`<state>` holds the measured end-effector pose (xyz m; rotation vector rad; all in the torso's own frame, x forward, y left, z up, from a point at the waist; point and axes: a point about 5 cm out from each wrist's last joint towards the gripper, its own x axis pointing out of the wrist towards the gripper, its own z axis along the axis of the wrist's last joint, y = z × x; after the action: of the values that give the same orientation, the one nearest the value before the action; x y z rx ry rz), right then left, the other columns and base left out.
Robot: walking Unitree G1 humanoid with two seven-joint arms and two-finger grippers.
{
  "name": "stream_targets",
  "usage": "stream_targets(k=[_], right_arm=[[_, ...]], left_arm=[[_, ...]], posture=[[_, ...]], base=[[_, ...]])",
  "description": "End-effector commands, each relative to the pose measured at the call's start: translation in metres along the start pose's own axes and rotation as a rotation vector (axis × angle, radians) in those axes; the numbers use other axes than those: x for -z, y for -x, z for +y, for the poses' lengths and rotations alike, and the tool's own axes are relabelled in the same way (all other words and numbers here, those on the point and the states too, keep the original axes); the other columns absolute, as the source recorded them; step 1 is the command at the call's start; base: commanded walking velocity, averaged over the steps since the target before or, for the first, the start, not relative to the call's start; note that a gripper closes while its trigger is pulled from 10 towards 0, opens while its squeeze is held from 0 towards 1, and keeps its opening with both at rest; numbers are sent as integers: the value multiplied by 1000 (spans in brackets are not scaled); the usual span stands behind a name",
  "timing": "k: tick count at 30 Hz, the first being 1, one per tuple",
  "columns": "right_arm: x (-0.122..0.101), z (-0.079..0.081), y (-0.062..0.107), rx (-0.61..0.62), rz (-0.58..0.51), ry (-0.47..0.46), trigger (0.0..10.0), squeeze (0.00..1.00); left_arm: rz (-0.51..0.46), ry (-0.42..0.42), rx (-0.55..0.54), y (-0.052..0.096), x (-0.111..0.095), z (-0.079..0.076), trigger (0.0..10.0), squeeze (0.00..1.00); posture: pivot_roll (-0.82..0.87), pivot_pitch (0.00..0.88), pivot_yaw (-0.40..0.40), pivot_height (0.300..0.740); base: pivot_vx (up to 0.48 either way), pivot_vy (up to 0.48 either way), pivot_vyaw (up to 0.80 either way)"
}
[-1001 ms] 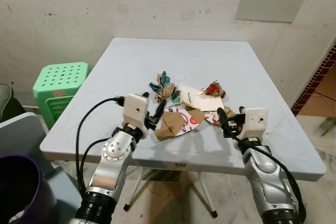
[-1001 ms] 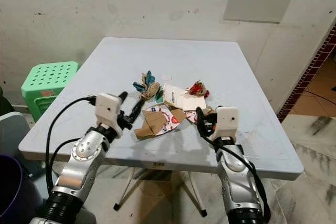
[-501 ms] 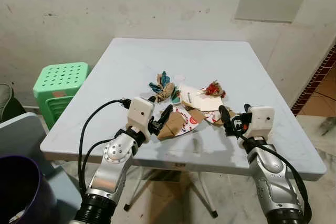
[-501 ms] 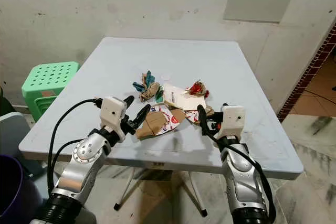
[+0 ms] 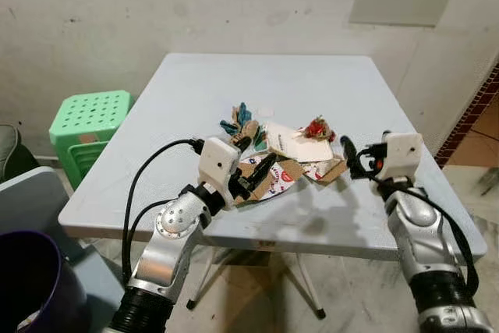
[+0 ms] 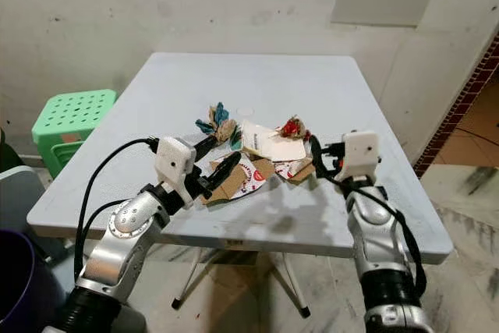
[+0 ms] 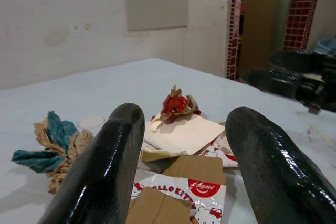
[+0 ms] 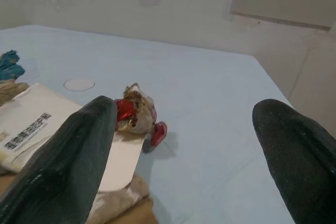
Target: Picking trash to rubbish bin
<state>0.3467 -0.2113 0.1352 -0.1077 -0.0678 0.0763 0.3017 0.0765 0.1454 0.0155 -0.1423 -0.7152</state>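
Head cameras look down at table, wrist cameras low, sharing the trash pile

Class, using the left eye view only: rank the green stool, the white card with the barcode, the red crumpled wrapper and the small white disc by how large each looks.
1. Green stool, though farther away and partly hidden by the table.
2. White card.
3. Red crumpled wrapper.
4. Small white disc.

arms: silver, jointed | wrists: white boxes | cables: black | left claw, right claw: black
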Motion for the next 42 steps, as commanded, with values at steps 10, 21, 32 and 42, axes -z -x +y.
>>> stream_targets(k=[10,21,32,42], right_arm=[[-17,-3,-27,-48,-16,19,10000,0],[-30,1,-41,-76,-38,10,10000,0],[-55,3,-55,-115,-89,-16,10000,0],[-73,1,-64,-118,-103,-20,10000,0]], left_arm=[[-26,16,54,7,-27,8,10000,0],[-18,39,86,18,-38,2,10000,0],[15,62,77,25,-42,1,10000,0],[35,75,64,34,-44,-3,10000,0]], posture=[[130,187,40,740],[180,226,66,740],[213,262,72,740],[247,290,71,740]], base=[[0,0,0],[0,0,0],[0,0,0],[0,0,0]])
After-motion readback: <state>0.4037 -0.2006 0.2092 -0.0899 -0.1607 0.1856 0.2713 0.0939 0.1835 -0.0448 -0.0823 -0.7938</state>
